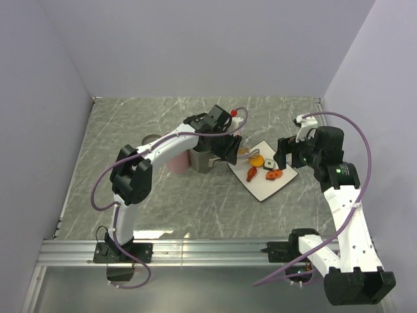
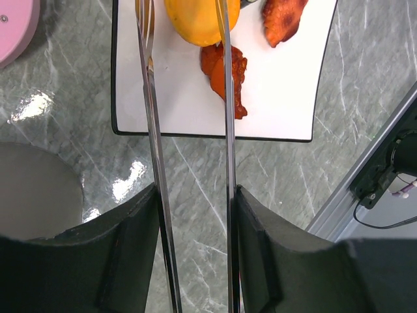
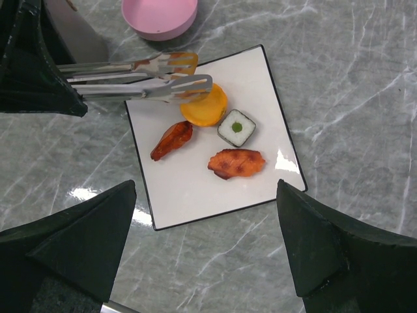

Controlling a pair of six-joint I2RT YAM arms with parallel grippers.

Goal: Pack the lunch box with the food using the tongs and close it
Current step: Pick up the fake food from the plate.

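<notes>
The left fingers (image 2: 133, 248) are clamped on the tongs (image 2: 226, 130), tips open either side of the orange round piece (image 3: 205, 107) on the white plate (image 3: 189, 189); contact is unclear. Lower squarely around its middle, squeeze gently. The right fingers (image 3: 85, 241) hover wide apart, empty.

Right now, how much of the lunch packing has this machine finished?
Done: the left gripper grips the long silver metal tongs. In hand: their tips are at the round orange piece. Left: all four morsels lie on the white square plate; packing and closing remain.
</notes>
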